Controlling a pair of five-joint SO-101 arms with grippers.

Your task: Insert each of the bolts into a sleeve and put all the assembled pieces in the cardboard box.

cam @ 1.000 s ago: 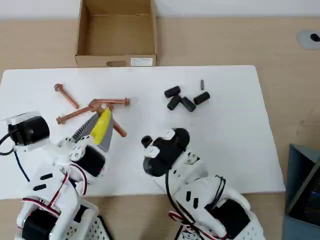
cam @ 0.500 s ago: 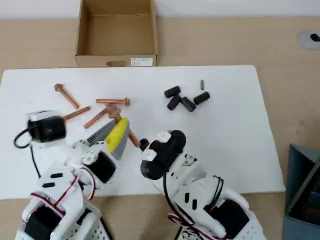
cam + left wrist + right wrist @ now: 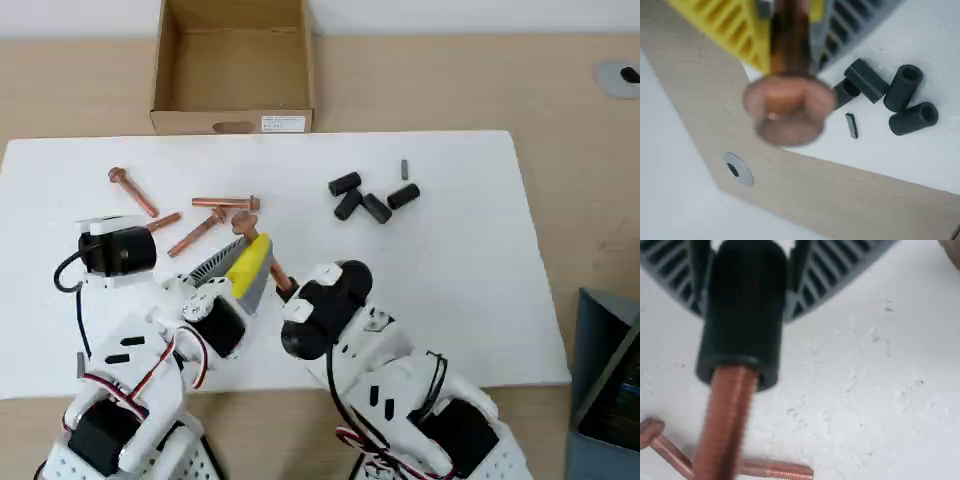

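Junction of two grippers over the near part of a white rectangular mat (image 3: pixel 460 270). In the high view the right arm's black wrist housing (image 3: pixel 325 300) hides that arm's fingertips. The right wrist view shows the right gripper (image 3: pixel 745 290) with grey ribbed fingers (image 3: pixel 670 275) closed on a black cylindrical sleeve (image 3: pixel 742 315). The threaded shank of a copper-coloured metal bolt (image 3: pixel 725 425) enters the sleeve's open end; how deep it sits cannot be told.

The left gripper (image 3: pixel 252 250) has one yellow and one grey finger clamped on the bolt's shank just behind its flanged head, which is blurred in the left wrist view (image 3: pixel 790 107). The left arm rises from the near left corner and leans rightward. The right arm rises from near centre and leans leftward, so the two tips meet.

Farther out on the left, four loose copper bolts (image 3: pixel 226 203) lie on the mat, one partly covered by the left arm's camera (image 3: pixel 115 250). To the right, four loose black sleeves (image 3: pixel 377 208) lie clustered, with a small dark pin (image 3: pixel 404 169) just beyond them.

Farthest, an open brown cardboard box (image 3: pixel 232 120) stands on the wooden table (image 3: pixel 560 100), just beyond the mat's far edge. The frame cuts off its far wall.
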